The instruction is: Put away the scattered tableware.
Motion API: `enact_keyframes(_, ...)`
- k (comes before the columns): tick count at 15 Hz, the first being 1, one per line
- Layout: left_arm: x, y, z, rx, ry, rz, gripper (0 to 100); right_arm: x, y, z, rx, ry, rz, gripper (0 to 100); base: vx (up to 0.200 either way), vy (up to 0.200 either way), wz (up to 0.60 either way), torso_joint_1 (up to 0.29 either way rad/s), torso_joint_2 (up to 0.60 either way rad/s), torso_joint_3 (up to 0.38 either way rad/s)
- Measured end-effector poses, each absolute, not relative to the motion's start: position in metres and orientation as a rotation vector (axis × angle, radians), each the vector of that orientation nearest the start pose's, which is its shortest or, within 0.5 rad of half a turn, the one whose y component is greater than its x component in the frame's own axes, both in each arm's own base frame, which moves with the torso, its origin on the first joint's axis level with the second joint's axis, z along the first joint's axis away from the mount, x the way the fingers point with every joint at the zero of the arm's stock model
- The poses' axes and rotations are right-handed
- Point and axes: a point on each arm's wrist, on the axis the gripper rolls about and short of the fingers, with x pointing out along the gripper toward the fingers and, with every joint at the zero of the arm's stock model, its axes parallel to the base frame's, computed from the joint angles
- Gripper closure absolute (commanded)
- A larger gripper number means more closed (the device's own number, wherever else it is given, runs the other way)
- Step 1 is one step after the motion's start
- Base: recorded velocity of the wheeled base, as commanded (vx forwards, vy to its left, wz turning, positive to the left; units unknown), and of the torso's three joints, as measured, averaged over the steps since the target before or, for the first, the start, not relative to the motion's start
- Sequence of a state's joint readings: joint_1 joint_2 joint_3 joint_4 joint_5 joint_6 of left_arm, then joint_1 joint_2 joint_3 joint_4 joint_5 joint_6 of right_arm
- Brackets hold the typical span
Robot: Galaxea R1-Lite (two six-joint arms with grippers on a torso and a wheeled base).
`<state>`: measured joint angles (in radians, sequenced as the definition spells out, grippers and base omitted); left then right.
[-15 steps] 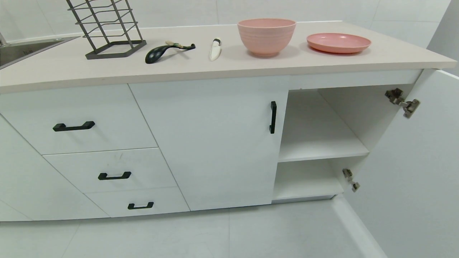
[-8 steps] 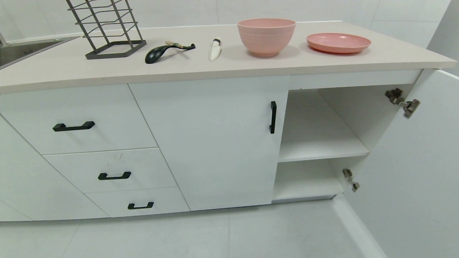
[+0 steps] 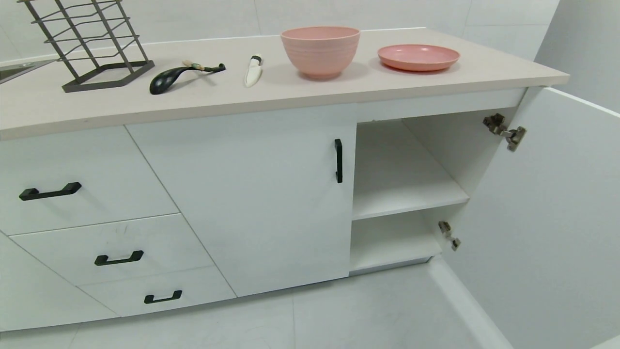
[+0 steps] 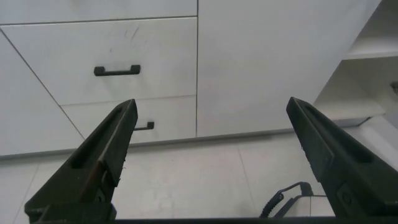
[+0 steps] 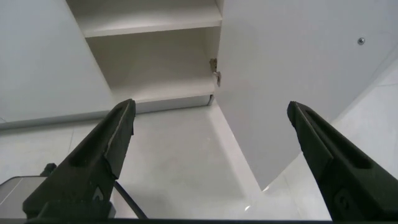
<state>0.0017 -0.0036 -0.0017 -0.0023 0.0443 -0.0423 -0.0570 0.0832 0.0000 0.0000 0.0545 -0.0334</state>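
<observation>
While both grippers hang low over the tiled floor [image 3: 339, 315] in front of the white cabinet, the tableware sits on the beige countertop [image 3: 290, 94]. A pink bowl [image 3: 320, 51] stands upright near the middle, and a pink plate [image 3: 418, 56] lies flat just beside it, toward the counter's right end. On the bowl's left lies a small white knife [image 3: 253, 71], then a black spoon [image 3: 177, 77], and farther left a dark wire rack [image 3: 82, 46]; none of them touch.

Below the plate, the right cupboard door [image 3: 547, 218] stands swung wide, showing two bare white shelves [image 3: 402, 198]. The neighbouring door [image 3: 252, 194] is closed, with a black vertical handle [image 3: 338, 160]. Three drawers [image 3: 111, 247] with black pulls are stacked at the left.

The left gripper [image 4: 211, 107] faces the lower drawers, its jaws spread wide with nothing between them. The right gripper [image 5: 211, 107] points toward the open cupboard's bottom shelf, its jaws likewise spread wide and holding nothing.
</observation>
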Motion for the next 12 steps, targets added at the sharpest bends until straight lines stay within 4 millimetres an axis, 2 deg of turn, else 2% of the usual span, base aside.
enact_keyframes(1,-0.0232,0.001,0.0762,-0.044,-0.009,0.046,0,-0.0164,0.0022,0.0771,-0.028,0.083,-0.001,0,0.0,0.0,0.0,0.0,0.0,0.0)
enact_keyframes(2,-0.0232,0.001,0.0762,-0.045,-0.009,0.048,0,-0.0164,0.0022,0.0771,-0.029,0.083,-0.001,0,0.2,-0.2,0.0,0.007,0.0,-0.002)
enact_keyframes(5,-0.0232,0.001,0.0762,-0.047,-0.009,0.05,0,-0.0164,0.0021,0.0771,-0.028,0.084,-0.002,0,0.2,0.0,0.0,0.004,0.0,0.001)
enact_keyframes(12,-0.0231,0.001,0.0761,-0.048,-0.008,0.051,0,-0.0163,0.0021,0.0771,-0.026,0.085,-0.002,0,0.0,0.0,0.0,0.0,0.0,0.0)
